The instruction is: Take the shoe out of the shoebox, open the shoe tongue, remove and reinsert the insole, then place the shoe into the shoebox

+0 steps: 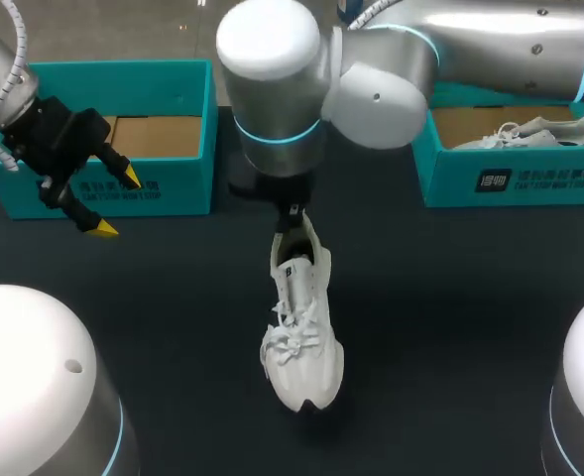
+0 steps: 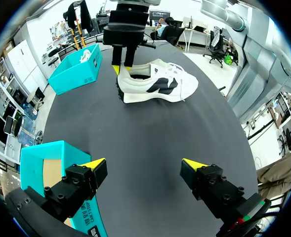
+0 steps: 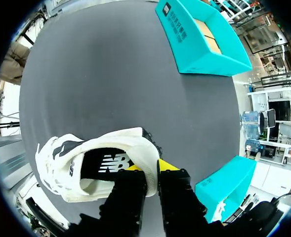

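A white shoe (image 1: 301,337) with black side marks hangs over the dark table, toe toward the front edge. My right gripper (image 1: 292,223) lifts it by the heel. In the right wrist view the right gripper (image 3: 150,170) is shut on the heel collar of the shoe (image 3: 101,158), one finger inside the opening and one outside. The black insole shows inside. My left gripper (image 1: 116,203) hangs open and empty in front of the left shoebox (image 1: 123,69). From the left wrist, the left gripper (image 2: 143,164) faces the shoe (image 2: 157,84) from well short of it.
The left teal shoebox (image 2: 34,153) shows only a cardboard floor. A second teal box (image 1: 510,183) at the back right holds another white shoe (image 1: 534,131). Dark table surface lies on both sides of the shoe.
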Robot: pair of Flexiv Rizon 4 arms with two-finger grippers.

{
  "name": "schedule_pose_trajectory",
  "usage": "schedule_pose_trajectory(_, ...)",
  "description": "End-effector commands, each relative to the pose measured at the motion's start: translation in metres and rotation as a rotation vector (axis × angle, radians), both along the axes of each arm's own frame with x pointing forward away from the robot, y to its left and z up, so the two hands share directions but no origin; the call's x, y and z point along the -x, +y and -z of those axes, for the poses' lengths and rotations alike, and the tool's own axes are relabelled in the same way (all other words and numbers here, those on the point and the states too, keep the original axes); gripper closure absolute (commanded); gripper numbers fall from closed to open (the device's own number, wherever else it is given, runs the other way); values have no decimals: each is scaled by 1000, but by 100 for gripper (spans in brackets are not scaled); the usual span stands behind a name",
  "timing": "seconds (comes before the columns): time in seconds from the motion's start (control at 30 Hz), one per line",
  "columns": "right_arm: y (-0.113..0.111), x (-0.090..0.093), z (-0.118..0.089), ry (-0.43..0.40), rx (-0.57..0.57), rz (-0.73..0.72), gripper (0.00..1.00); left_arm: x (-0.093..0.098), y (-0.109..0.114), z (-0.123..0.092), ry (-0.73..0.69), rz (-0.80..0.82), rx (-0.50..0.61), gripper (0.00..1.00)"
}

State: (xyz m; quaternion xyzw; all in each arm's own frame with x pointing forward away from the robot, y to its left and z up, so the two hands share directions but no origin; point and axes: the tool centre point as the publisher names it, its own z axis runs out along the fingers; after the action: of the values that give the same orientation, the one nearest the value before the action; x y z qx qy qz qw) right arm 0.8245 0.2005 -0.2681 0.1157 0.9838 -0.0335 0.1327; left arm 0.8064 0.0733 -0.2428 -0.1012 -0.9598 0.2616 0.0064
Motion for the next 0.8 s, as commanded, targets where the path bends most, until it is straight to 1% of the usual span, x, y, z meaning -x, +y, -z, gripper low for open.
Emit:
schedule_pose_trajectory(0.03,-12,-1,-83,-1,28,12,100,0,0,0,1,0,-4,0)
schedule_pose_trajectory(0.17,-21,-14,-116,-5,43,24,100,0,0,0,1,0,-4,0)
schedule_pose_trajectory(0.27,-27,-25,-128,-5,50,30,100,0,0,0,1,0,-4,0)
schedule_pose_trajectory(0.3,-29,-28,-132,-3,24,39,100,0,0,0,1,0,-4,0)
schedule_pose_trajectory(0.47,-33,-43,-139,40,44,61,100,0,0,0,1,0,-4,0)
schedule_pose_trajectory(0.53,-30,-46,-142,50,22,76,100,0,0,0,1,0,-4,0)
schedule_pose_trajectory(0.57,-28,-47,-143,60,34,77,100,0,0,0,1,0,-4,0)
schedule_pose_trajectory(0.6,-27,-48,-143,63,68,113,100,0,0,0,1,0,-4,0)
schedule_pose_trajectory(0.8,-27,-48,-143,63,68,113,100,0,0,0,1,0,-4,0)
